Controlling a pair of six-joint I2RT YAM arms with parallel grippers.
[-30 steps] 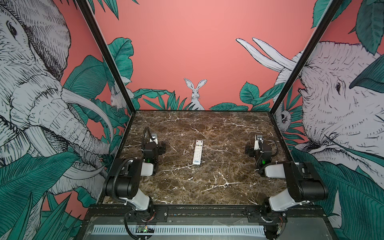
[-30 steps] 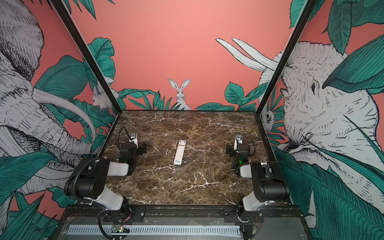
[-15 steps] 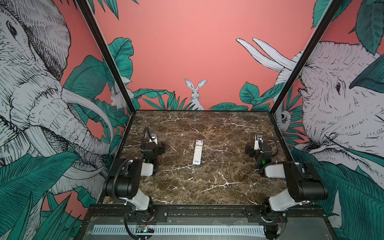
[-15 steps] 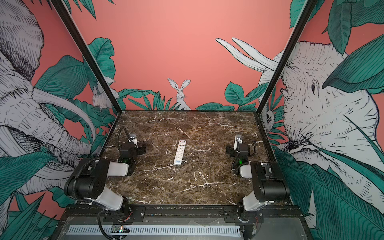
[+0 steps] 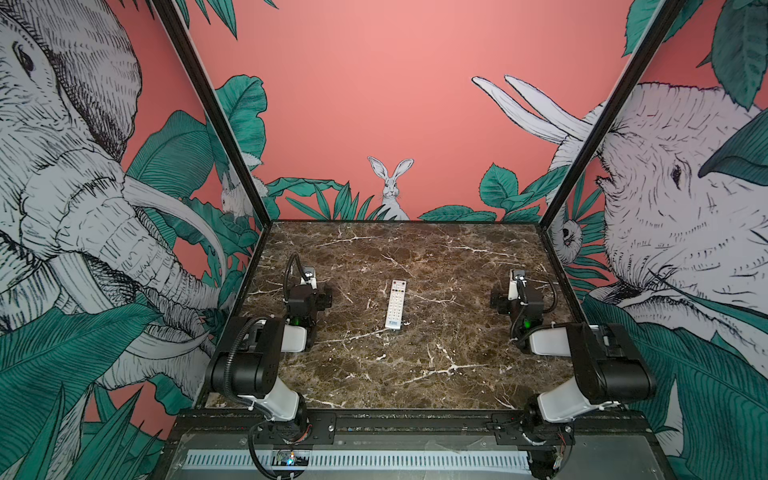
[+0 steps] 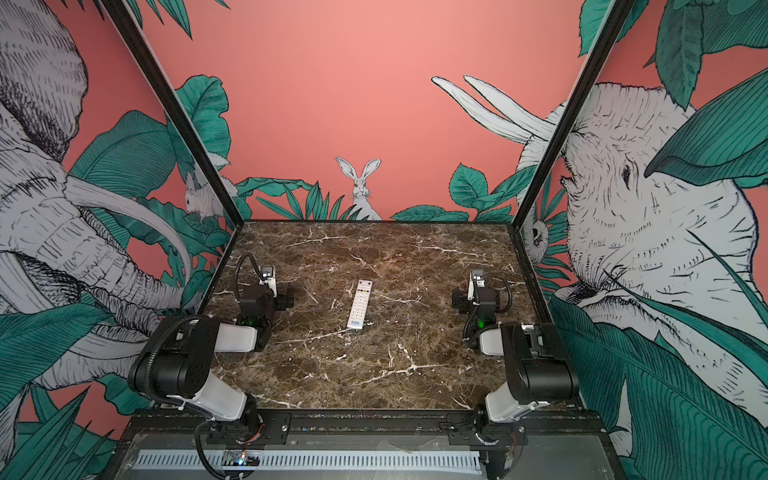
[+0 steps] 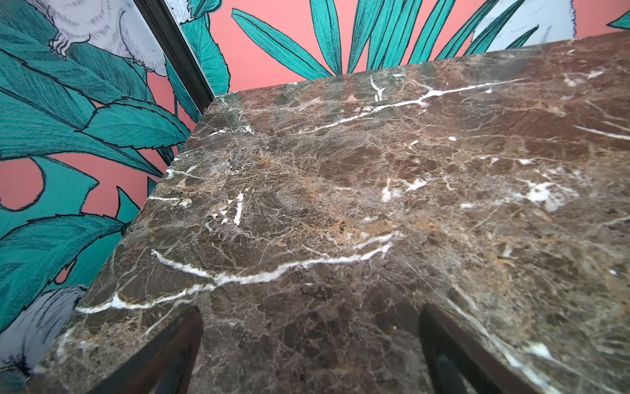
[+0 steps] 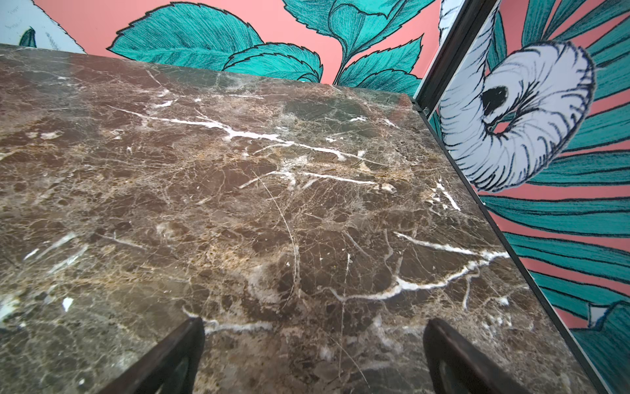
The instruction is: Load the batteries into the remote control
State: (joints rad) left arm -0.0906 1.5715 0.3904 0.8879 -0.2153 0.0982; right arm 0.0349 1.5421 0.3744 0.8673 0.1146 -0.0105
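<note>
I see the slim white rectangular remote control [image 5: 395, 305] lying flat on the dark brown, white-veined marble surface [image 5: 415, 370]. Both top views show it [image 6: 360, 304] roughly in the middle of the surface, between the two arms. It lies button side up, its long axis running front to back with a slight lean. The red and orange buttons are at the far end, toward the back wall, and the small blue logo is at the near end. It lies free of both arms.

My black and white left arm [image 5: 257, 357] is folded at the left edge of the surface, and my black and white right arm [image 5: 598, 361] mirrors it at the right edge. Both are well apart from the remote control. In the top views I cannot make out either pincer under its wrist, so I read them from the wrist cameras.

In the left wrist view the left pincer [image 7: 310, 317] stands wide open. Its two dark fingers [image 7: 177, 344] sit far apart with only bare marble between them. It faces the back left corner, where the pink wall painted with teal leaves [image 7: 102, 136] meets the surface.

In the right wrist view the right pincer [image 8: 313, 327] is open just as wide and grips nothing, its dark fingers [image 8: 456, 358] framing bare marble. It faces the back right corner, where a black frame post [image 8: 443, 61] rises at the edge of the surface.
</note>
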